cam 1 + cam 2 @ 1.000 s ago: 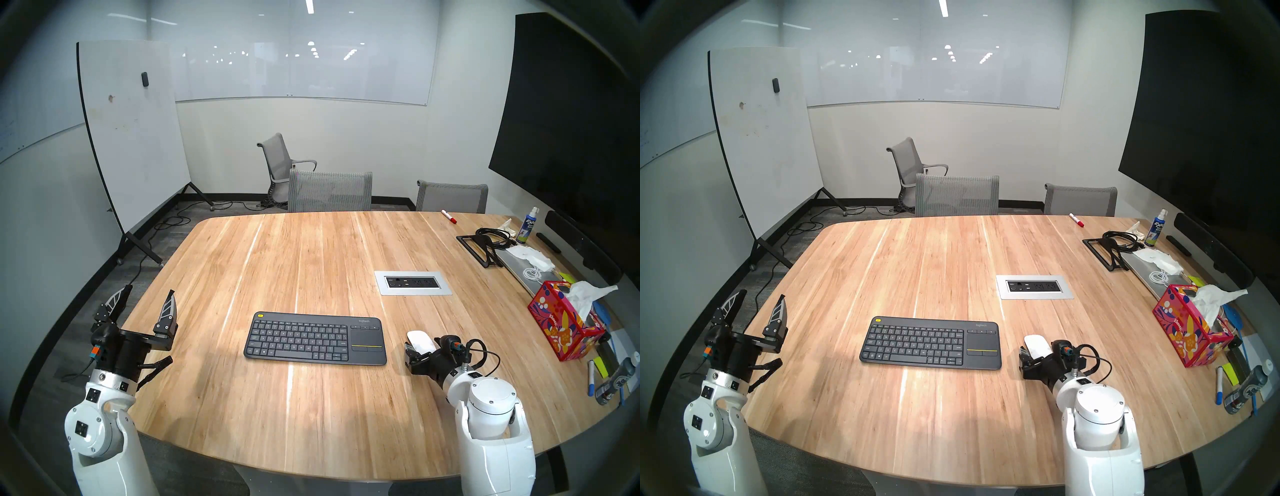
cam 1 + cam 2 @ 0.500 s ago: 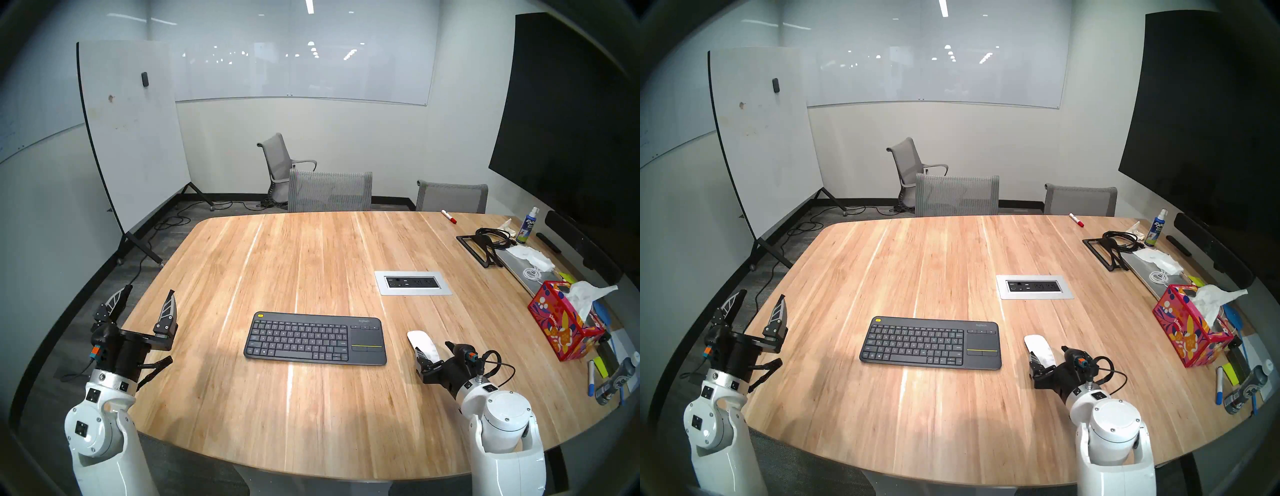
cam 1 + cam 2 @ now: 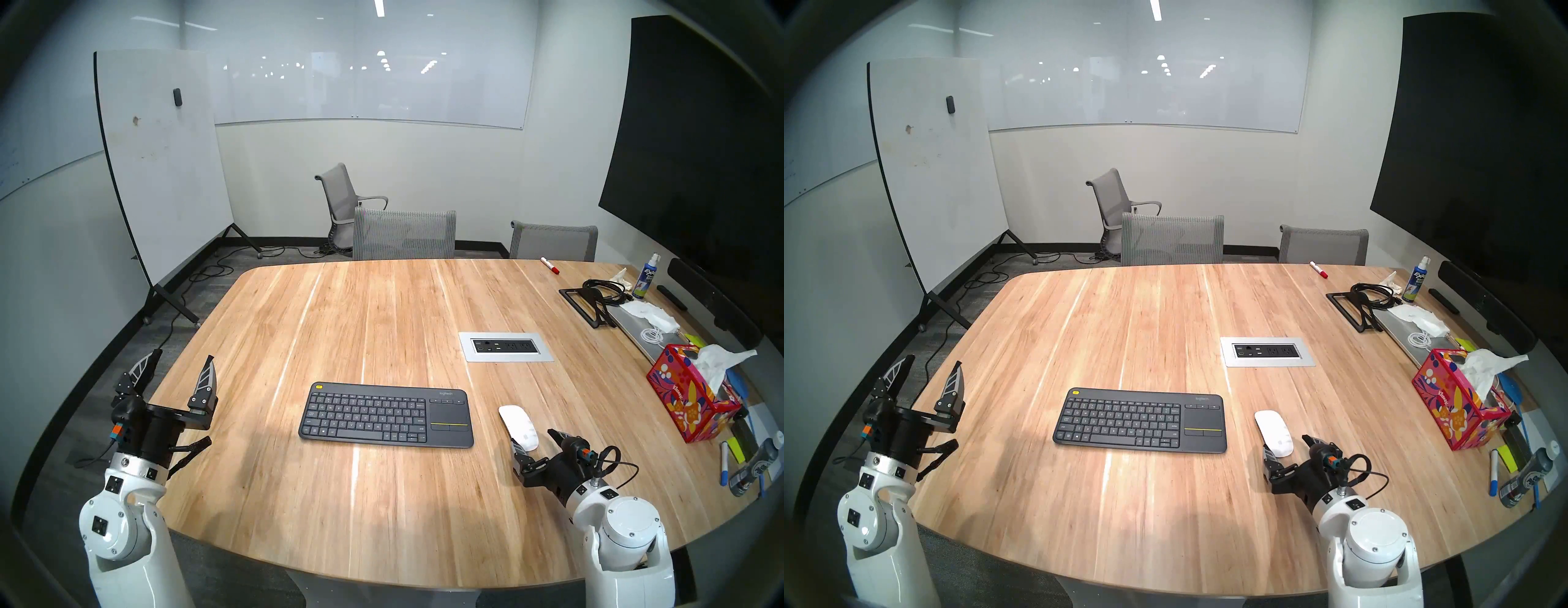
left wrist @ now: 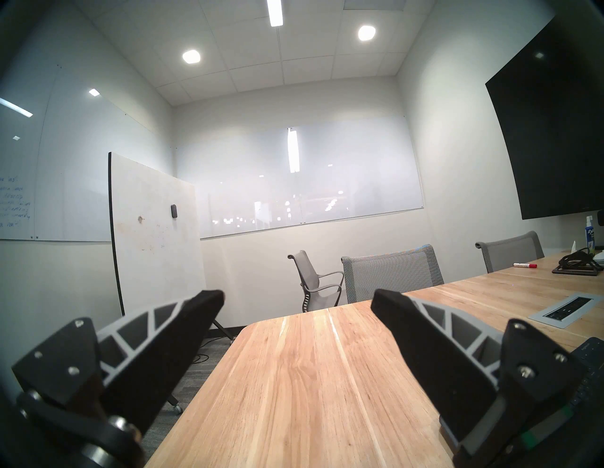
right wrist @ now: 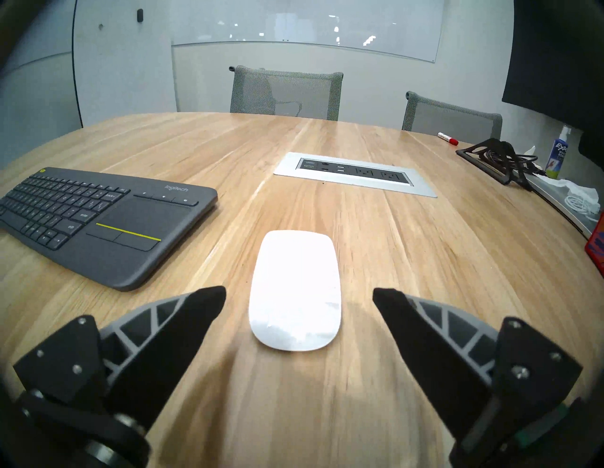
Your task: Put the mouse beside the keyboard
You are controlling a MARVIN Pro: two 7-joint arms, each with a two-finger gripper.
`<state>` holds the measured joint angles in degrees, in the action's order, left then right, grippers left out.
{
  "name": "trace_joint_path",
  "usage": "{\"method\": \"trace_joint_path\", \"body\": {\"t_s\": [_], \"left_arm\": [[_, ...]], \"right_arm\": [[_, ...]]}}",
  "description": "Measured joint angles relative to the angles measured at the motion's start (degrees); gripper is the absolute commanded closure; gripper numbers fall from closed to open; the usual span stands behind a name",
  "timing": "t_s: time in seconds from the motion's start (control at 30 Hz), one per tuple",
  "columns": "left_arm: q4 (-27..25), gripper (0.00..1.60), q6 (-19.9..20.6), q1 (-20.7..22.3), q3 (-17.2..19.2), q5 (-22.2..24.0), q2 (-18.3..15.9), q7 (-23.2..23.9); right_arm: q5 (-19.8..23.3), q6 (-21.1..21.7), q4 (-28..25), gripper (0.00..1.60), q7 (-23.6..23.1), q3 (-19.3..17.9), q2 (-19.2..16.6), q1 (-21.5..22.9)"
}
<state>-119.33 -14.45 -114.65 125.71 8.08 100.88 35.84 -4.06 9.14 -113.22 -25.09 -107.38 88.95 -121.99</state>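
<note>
I've backed my right gripper (image 5: 299, 294) off, jaws spread and empty, leaving the mouse (image 3: 518, 427) flat just right of the keyboard (image 3: 386, 414): placement looks done.

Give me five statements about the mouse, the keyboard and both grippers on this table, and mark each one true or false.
1. The mouse lies flat on the table. True.
2. The right gripper is clamped on the mouse. False: its jaws are open and clear of it.
3. The mouse lies at the touchpad end of the keyboard. True.
4. The left gripper holds the keyboard. False: it is open and empty, above the table's left edge.
5. The mouse rests on the keyboard. False: bare wood separates them.
</note>
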Motion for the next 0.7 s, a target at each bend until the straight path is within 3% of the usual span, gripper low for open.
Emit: {"method": "trace_joint_path", "body": {"t_s": [0.17,0.7], "left_arm": [[0.00,0.00,0.00,0.00,0.00,0.00,0.00,0.00],[0.00,0.00,0.00,0.00,0.00,0.00,-0.01,0.00]], "right_arm": [[0.14,-5.40,0.06,0.00,0.32,-0.66,0.97,-2.12],[0.57,-14.18,0.25,0.00,2.86,-0.86,3.00,-2.54]]}}
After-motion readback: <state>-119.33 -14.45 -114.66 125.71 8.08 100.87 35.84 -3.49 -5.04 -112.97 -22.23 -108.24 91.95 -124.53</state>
